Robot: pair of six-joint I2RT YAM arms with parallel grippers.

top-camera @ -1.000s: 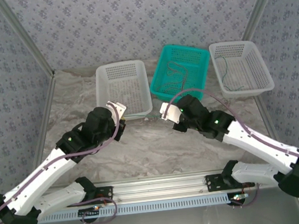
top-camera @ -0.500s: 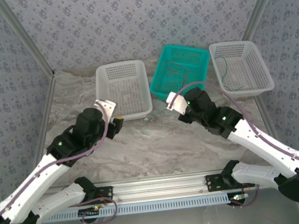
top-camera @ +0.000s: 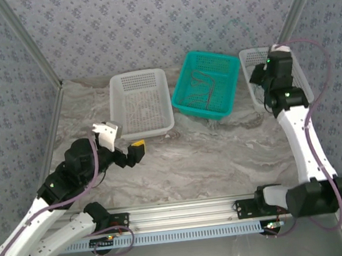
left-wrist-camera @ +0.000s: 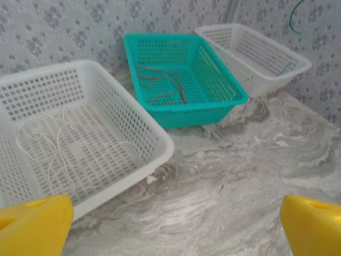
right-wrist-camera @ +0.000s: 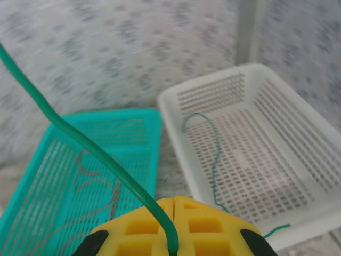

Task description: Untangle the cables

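My right gripper is shut on a green cable that rises up and to the left from between its yellow fingers. It hangs high over the right white basket. Another green cable lies in that basket. A red cable lies coiled in the teal basket. A pale cable lies in the left white basket. My left gripper stands open and empty over the bare table in front of that basket, its yellow fingertips wide apart.
The three baskets stand in a row at the back of the marbled table, the teal one in the middle and turned slightly. Patterned walls close in the back and sides. A metal rail runs along the near edge.
My left gripper has opened and risen a little. My right arm has swung up and to the right, carrying the green cable from the table's middle to above the right basket.
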